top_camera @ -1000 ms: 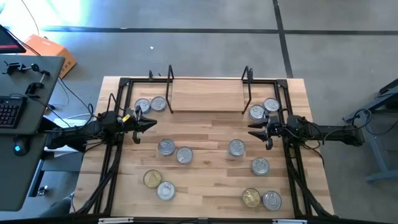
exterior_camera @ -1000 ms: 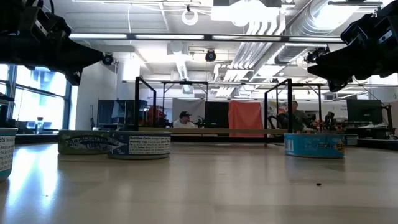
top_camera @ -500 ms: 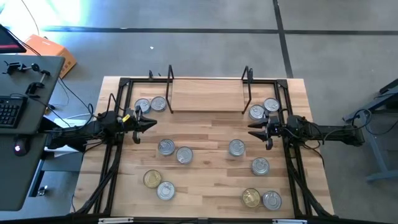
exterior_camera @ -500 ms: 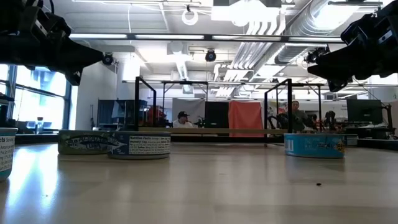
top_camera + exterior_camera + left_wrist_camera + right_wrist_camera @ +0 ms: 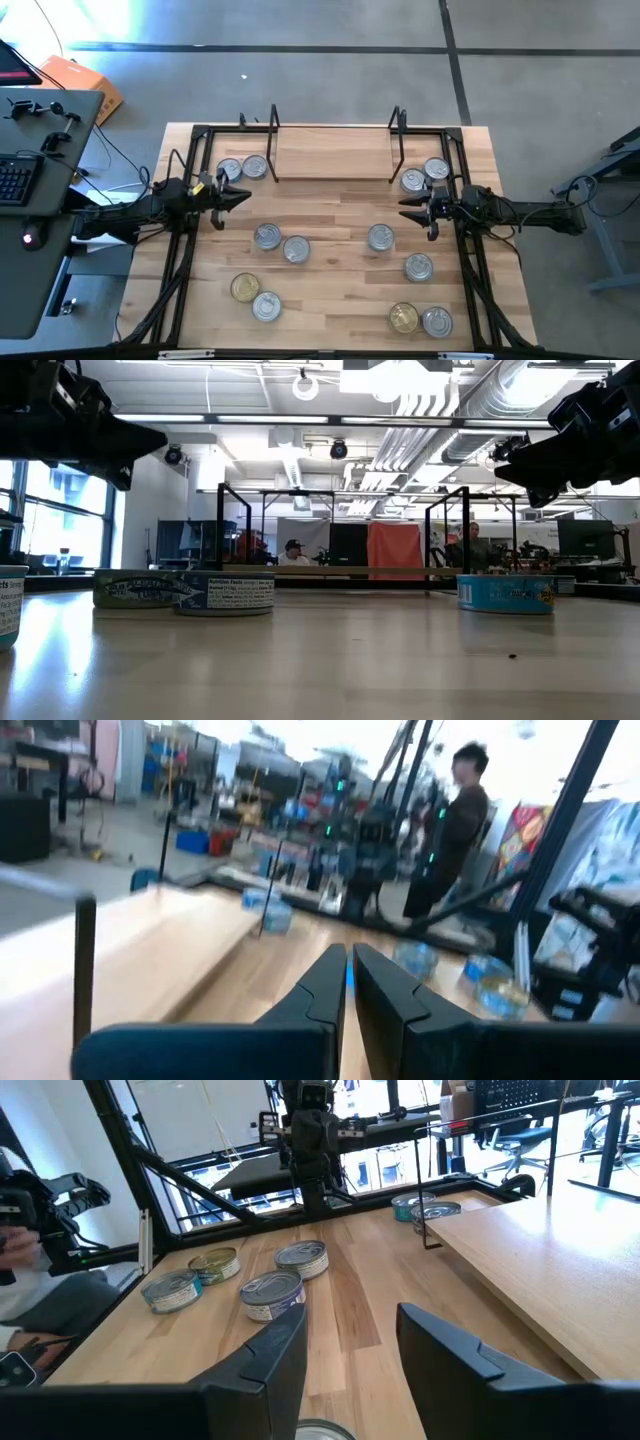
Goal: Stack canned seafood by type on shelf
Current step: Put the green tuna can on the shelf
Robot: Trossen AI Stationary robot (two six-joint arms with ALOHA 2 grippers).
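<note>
The left end effector hovers with fingers pressed together, holding nothing, just in front of two silver tins. The right end effector hangs spread and empty. Tins lie scattered on the worktop; the shelf stands bare at the back.

The wooden tabletop carries the shelf at its far edge, its board bare, beyond both grippers. Silver-lidded tins lie scattered on the tabletop: a pair just beyond each gripper, the others nearer the front (one gold-lidded tin on either side).
</note>
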